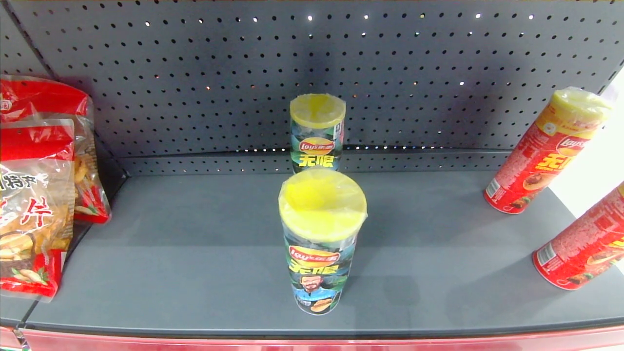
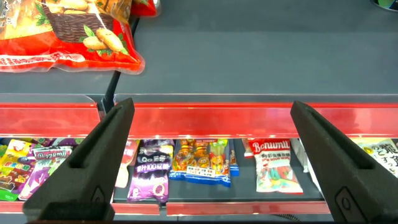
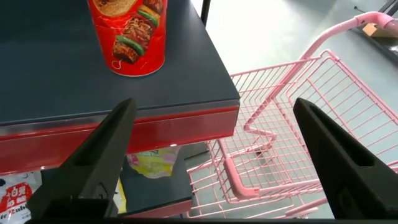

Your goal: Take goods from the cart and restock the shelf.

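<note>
Red snack bags [image 1: 34, 204] stacked at far left. Dark perforated back panel [image 1: 195, 73] behind. Colourful packets [image 2: 202, 163] under red price rail [image 2: 205, 119]. Pale floor [image 3: 261, 31] at right.

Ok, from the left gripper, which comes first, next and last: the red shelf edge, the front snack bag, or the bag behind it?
By the left wrist view:
1. Red shelf edge, straight ahead of the left gripper.
2. Front snack bag, on the shelf's left side.
3. Rear snack bag, behind it.
</note>
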{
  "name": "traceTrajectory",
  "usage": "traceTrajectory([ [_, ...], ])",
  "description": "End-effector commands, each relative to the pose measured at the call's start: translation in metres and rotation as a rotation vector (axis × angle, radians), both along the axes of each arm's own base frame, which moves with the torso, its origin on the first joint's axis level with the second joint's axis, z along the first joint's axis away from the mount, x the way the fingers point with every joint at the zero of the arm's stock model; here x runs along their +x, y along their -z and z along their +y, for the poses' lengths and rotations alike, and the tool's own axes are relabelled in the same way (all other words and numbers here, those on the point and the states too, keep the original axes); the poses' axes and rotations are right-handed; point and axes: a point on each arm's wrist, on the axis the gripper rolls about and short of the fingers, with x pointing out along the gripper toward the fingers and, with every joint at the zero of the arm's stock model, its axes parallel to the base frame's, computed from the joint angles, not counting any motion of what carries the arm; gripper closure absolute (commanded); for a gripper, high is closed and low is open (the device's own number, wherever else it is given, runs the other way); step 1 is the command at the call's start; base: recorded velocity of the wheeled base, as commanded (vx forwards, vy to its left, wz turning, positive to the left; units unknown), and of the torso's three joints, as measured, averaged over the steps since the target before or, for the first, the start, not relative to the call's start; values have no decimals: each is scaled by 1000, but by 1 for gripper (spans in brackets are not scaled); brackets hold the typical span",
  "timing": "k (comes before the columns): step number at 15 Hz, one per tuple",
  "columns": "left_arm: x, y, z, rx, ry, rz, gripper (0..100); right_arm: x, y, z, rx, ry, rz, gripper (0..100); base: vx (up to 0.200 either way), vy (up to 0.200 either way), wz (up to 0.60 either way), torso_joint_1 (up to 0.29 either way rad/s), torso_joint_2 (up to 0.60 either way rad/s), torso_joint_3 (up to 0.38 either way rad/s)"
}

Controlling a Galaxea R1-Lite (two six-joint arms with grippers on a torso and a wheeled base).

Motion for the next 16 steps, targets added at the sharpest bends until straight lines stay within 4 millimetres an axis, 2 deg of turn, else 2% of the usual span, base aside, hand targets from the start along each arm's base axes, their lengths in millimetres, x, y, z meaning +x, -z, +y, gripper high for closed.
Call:
traceTrajectory([
  [1,0,0,0,0,0,0,0,0,0,0,1,-1,5,0,0,0,0,0,0,0],
  [16,0,0,0,0,1,0,0,1,0,1,62,-48,-12,0,0,0,0,0,0,0],
])
